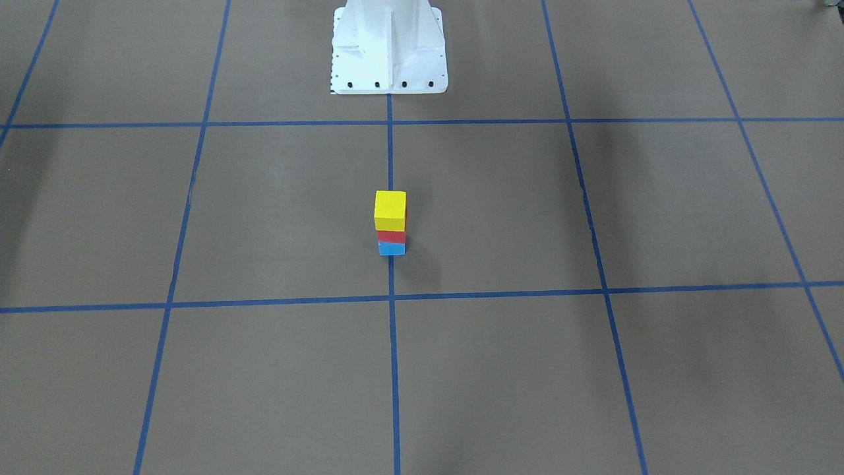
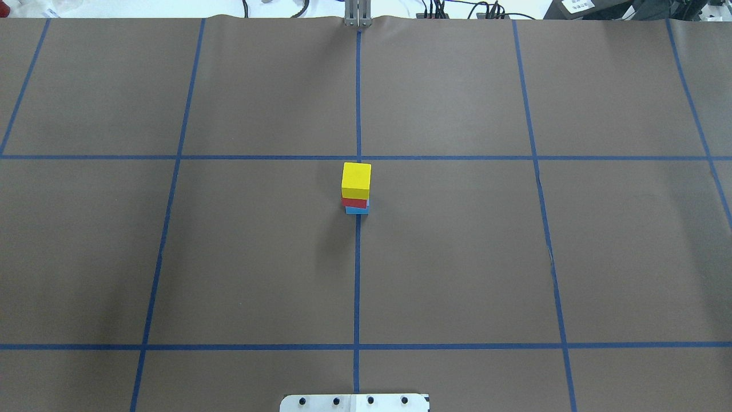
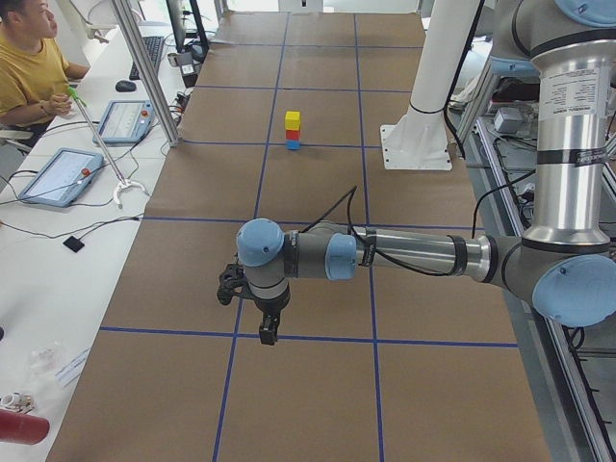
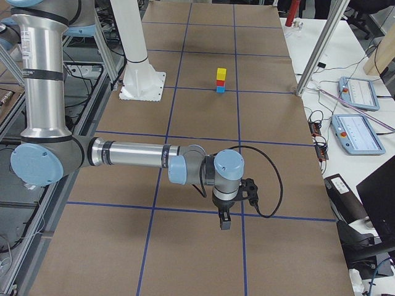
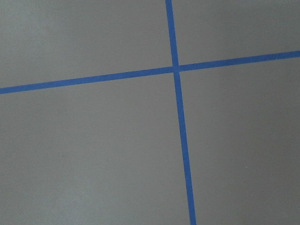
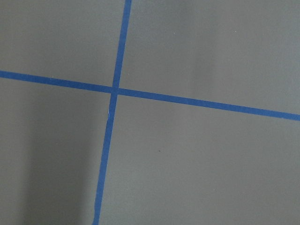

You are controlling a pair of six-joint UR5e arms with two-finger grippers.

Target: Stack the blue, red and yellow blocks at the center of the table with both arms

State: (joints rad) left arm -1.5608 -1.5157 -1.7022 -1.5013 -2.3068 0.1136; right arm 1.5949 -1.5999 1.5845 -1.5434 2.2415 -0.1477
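Progress: we judge the stacking done. The blue block [image 1: 391, 249] is at the bottom, the red block [image 1: 391, 236] sits on it, and the yellow block [image 1: 390, 207] is on top. All three touch and stand upright.
Stack place: straight out in front of the base [image 1: 389, 53] and well apart from it, on the tape line [image 1: 393, 369] that runs out from the base across the table [image 1: 198, 211].
Alignment: edges look close to flush. In the overhead view a sliver of blue shows past red.
What is left: no block to place that we can see.
Left gripper [image 3: 268, 325]: off toward the base's left, well apart from the stack, with no block in it. We cannot tell how wide it stands.
Right gripper [image 4: 223, 221]: off toward the base's right, likewise bare. Its width we cannot tell either.
Containers: we see none. The blocks rest only on each other and the table.
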